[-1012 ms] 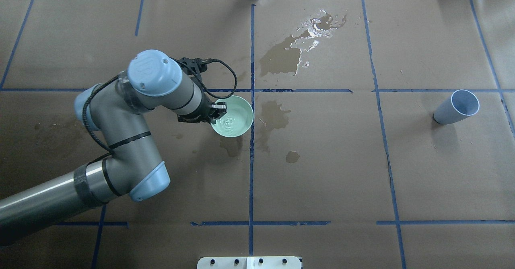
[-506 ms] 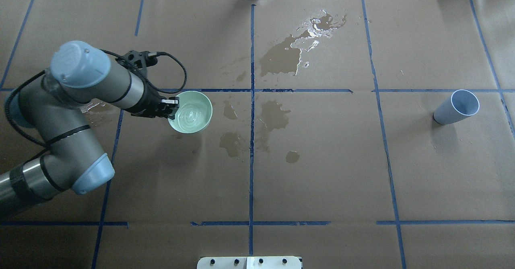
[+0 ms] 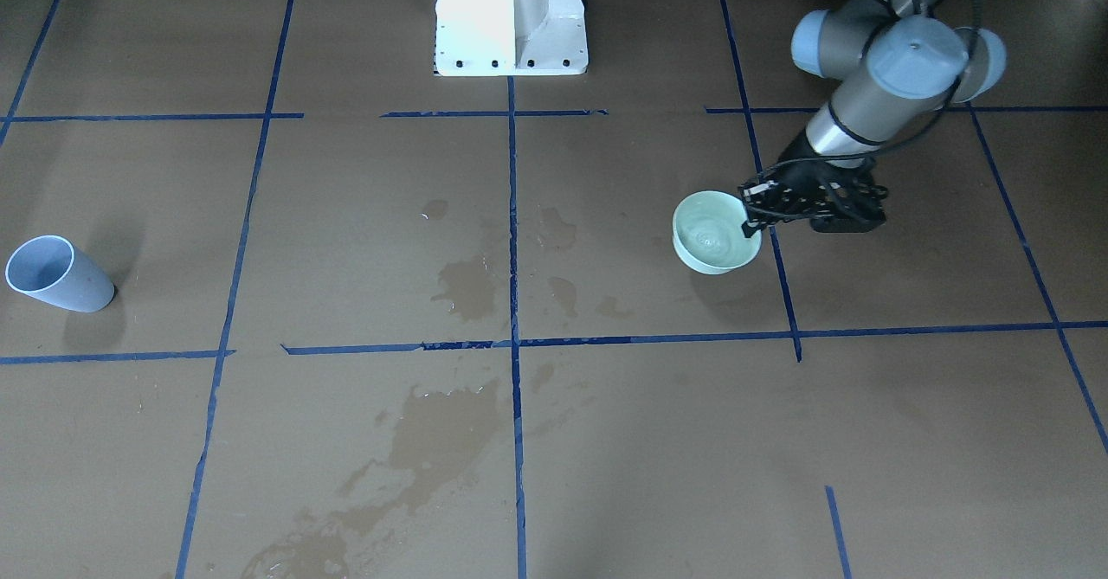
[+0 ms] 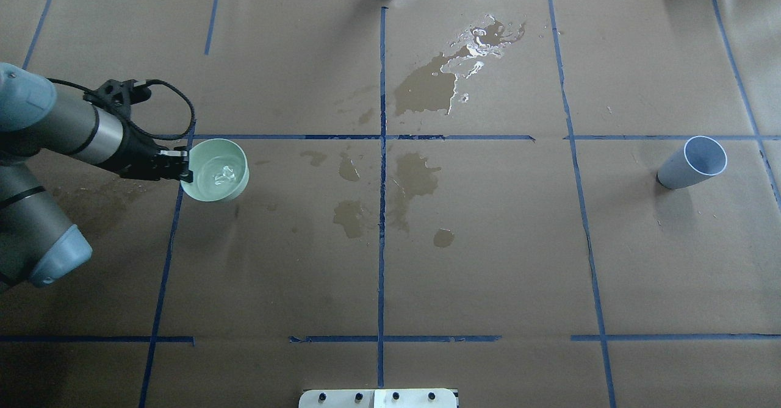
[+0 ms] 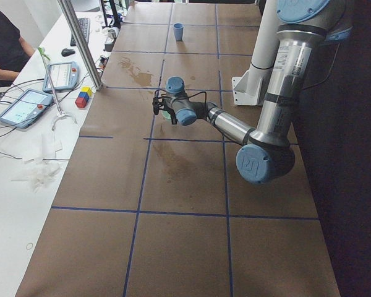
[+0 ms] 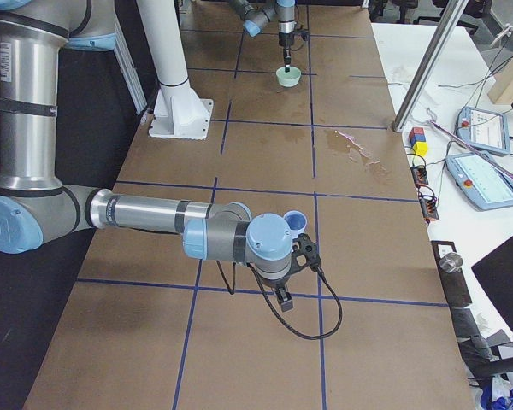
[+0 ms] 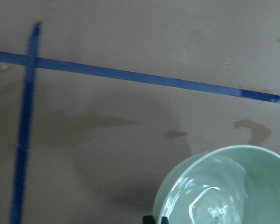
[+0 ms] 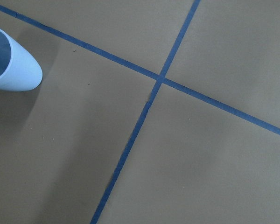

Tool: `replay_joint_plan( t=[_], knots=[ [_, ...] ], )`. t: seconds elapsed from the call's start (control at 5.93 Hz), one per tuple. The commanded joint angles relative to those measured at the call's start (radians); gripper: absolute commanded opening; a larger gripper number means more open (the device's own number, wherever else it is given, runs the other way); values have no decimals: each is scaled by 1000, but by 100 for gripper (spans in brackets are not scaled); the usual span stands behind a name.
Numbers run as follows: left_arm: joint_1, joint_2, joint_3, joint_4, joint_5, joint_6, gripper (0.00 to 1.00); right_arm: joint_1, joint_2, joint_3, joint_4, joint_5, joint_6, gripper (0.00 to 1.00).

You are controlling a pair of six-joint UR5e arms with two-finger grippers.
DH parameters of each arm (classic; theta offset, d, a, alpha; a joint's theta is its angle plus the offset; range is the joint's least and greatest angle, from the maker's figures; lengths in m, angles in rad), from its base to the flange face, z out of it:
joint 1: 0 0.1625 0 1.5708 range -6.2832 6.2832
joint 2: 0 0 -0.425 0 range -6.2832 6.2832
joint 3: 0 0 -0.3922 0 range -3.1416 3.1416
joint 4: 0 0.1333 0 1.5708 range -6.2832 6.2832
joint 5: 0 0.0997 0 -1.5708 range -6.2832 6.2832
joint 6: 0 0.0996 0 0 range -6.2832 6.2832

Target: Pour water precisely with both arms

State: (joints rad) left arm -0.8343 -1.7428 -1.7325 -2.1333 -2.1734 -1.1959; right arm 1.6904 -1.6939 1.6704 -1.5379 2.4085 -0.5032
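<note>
- While the left gripper (image 4: 183,168) is closed tight on the near rim of the pale green bowl (image 4: 235,158), fingers straddling the rim, the bowl hangs at the robot's far left by a blue tape line (image 4: 163,286). The offset shadow in the front view suggests it is off the table.
- The water (image 4: 219,176) sits in the bowl and shows as glints and ripples, so it is probably sloshing. Keep the rim level and move slowly, without jerks.
- The blue cup (image 4: 692,163) stands at the far right of the table, well apart from the bowl. Judging by the task, it is the likely pour target.
- The right gripper (image 6: 284,297) shows only in the right side view, near the cup. I cannot tell whether it is open or closed.
- The right wrist view has the cup at its upper-left edge, not centred, so that arm would need to line up before any grasp.
- The rim pinch is a one-sided hold and the water's weight can twist the bowl in the fingers. Tip slowly, over the side away from the grip.
- The dark wet stains (image 4: 427,88) on the brown paper (image 4: 488,261) look like spills, so avoid dragging anything across them.
- The cup mouth is narrow next to the bowl. Bring the bowl lip close over it before tilting, and pour a thin stream.
</note>
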Motion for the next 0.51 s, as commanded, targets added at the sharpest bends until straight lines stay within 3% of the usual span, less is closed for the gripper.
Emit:
replay_joint_plan(
  t=[0.0, 0.34],
  knots=[
    [-99, 92, 20, -7, -49, 176, 0, 0, -1, 0, 1, 0, 0, 100],
    [-190, 178, 60, -10, -124, 374, 0, -2, -1, 0, 1, 1, 0, 100]
  ],
)
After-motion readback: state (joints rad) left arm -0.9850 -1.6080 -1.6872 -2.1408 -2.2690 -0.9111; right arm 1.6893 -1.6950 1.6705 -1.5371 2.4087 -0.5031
